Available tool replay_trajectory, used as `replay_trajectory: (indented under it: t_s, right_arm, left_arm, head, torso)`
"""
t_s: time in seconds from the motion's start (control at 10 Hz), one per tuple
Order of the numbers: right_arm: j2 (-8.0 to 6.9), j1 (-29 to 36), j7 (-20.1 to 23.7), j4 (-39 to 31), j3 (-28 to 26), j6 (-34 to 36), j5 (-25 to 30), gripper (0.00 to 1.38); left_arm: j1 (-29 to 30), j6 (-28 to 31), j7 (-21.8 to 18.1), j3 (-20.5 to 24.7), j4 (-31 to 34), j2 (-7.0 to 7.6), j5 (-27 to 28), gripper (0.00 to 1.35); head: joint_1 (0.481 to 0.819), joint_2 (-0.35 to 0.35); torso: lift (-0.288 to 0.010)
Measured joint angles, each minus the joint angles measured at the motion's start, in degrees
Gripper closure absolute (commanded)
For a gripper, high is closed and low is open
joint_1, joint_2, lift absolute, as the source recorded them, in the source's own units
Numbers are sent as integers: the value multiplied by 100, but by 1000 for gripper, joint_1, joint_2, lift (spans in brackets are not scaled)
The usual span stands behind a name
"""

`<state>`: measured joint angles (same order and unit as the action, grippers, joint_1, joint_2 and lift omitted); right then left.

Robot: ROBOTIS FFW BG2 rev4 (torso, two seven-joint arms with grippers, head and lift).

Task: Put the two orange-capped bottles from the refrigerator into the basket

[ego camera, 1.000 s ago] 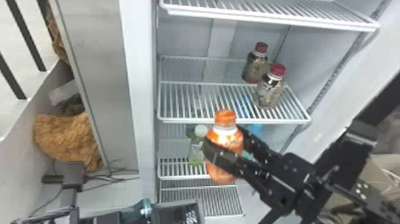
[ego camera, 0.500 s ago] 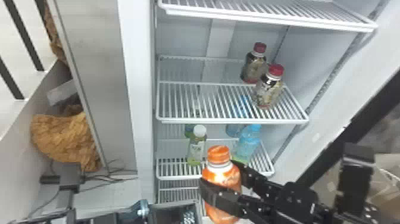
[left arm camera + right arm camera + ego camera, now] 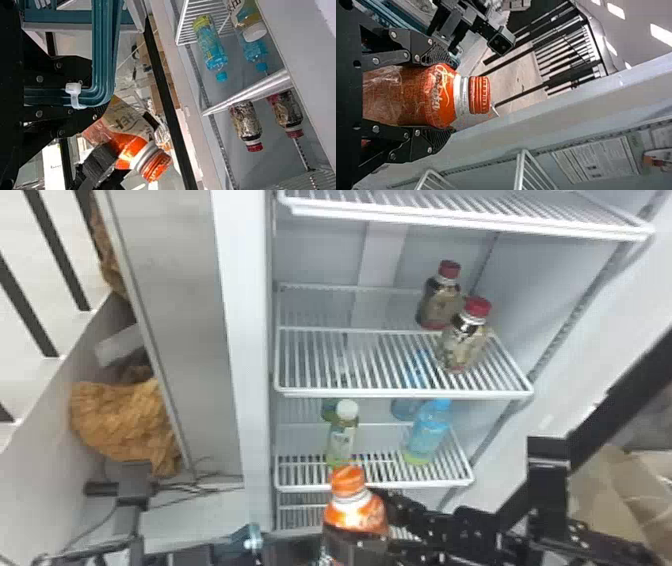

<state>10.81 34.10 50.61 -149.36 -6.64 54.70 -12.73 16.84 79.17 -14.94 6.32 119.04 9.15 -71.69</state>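
Note:
My right gripper [image 3: 367, 517] is shut around the body of an orange-capped bottle [image 3: 354, 510], low in the head view before the fridge. The right wrist view has the bottle [image 3: 423, 97] between both fingers of the right gripper [image 3: 445, 97], its cap beyond them. At the head view's bottom edge is my left gripper [image 3: 235, 551], beside a teal handle [image 3: 254, 532]. In the left wrist view the left gripper [image 3: 81, 93] is shut on that teal handle [image 3: 104, 59] of the basket [image 3: 79, 27]; the held bottle [image 3: 132, 148] is close by.
The fridge's middle shelf [image 3: 400, 394] bears two red-capped bottles [image 3: 462, 340]. On the shelf below stand a white-capped green bottle [image 3: 342, 437] and blue bottles [image 3: 427, 430]. A fridge side edge [image 3: 245, 365] rises left of the shelves.
Held in my right gripper, the orange-capped bottle has moved down and a little left in the head view, uncovering the lower shelf's bottles. The left arm has hardly moved.

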Motion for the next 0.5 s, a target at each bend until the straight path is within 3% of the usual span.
replay_trajectory:
  t_s: [0.3, 0.5]
  right_arm:
    - [228, 399, 273, -868, -195, 990, 140, 889]
    - [270, 581, 369, -1025, -214, 1385, 128, 889]
  left_arm:
    - [-4, -19, 0, 42, -3, -1, 130, 1207]
    - [-59, -93, 0, 58, -51, -1, 186, 1207]
  head:
    - [695, -165]
    - [695, -162]
  torso:
    - [-40]
    - [-40]
